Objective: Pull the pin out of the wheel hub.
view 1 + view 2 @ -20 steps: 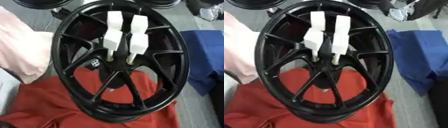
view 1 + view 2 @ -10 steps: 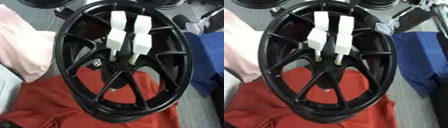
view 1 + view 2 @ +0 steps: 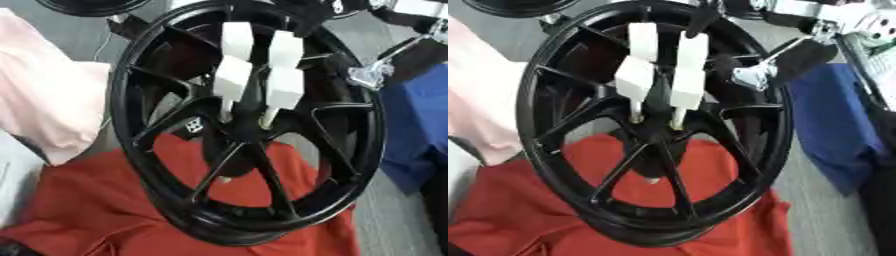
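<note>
black alloy wheel hub (image 3: 254, 135) lies flat on a red cloth (image 3: 96, 210), face toward the camera; pink cloth (image 3: 44, 95) to its left, blue cloth (image 3: 833, 125) to its right. four white pins (image 3: 232, 77) sit in two rows in the hub centre, blocky white heads up over the spokes, thin pale shanks running down into the bolt holes. my read: pins are light, rigid plastic-looking parts, smooth-faced so a bit slippery; the wheel is heavy and stiff but only resting on soft cloth, so a sideways tug could rock or shift it. best hold looks like the white block of one pin, pinched across its flat sides, then pulled straight along the shank axis, no twisting. right robot hand (image 3: 776, 62) comes in from upper right, dark with silver joints, over the rim near the right-hand pins (image 3: 686, 75) but apart from them; holding nothing, and i can't tell how far its fingers are spread. left robot hand isn't in either view. pin extraction looks not yet started; all four pins seated.
</note>
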`<state>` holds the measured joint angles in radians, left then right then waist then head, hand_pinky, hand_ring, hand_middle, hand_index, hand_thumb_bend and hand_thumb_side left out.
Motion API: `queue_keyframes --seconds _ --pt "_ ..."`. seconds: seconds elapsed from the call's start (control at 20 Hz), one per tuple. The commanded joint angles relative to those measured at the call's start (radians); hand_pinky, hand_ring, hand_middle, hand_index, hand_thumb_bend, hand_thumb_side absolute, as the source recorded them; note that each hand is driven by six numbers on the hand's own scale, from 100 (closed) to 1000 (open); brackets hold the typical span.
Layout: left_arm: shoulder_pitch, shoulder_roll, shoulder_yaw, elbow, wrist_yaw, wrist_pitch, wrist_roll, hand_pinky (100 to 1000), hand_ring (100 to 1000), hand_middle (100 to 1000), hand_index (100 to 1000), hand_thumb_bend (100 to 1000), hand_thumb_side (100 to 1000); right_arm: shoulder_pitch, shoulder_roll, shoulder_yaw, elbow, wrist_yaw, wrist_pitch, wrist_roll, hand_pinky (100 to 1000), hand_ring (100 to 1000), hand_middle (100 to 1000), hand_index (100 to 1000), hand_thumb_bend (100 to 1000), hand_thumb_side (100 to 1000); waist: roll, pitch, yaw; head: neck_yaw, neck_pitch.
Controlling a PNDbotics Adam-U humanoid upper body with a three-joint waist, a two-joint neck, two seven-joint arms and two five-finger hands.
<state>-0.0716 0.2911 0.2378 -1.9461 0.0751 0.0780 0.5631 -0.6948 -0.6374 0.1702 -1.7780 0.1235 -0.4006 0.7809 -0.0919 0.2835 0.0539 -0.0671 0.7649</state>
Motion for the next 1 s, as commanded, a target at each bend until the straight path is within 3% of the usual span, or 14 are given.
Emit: queue_keyframes --seconds 0.05,0.4,0.65,1.0 --pt "-0.003 0.029 0.01 -0.012 -0.004 -0.001 0.004 700 562 534 762 322 642 -0.01 -0.011 0.0 0.0 0.058 -0.127 0.126 819 765 738 816 100 440 0.002 -0.017 -0.004 0.007 0.005" --pt "-0.003 0.027 0.01 -0.01 -0.003 -0.001 0.005 701 564 534 762 321 644 -0.004 0.004 0.002 -0.017 0.169 -0.149 0.095 740 627 711 851 100 475 -0.003 -0.018 -0.004 0.013 0.005" --pt "-0.004 0.027 0.01 -0.009 -0.003 -0.001 0.004 701 565 535 762 320 645 0.001 0.011 0.007 -0.026 0.234 -0.155 0.054 645 499 598 874 100 452 -0.005 -0.019 -0.003 0.014 0.005" --pt "-0.006 0.026 0.008 -0.009 -0.001 -0.002 0.001 702 566 534 762 318 647 0.005 0.019 0.014 -0.03 0.291 -0.146 0.012 644 502 591 852 100 470 -0.006 -0.017 0.002 0.009 0.005"
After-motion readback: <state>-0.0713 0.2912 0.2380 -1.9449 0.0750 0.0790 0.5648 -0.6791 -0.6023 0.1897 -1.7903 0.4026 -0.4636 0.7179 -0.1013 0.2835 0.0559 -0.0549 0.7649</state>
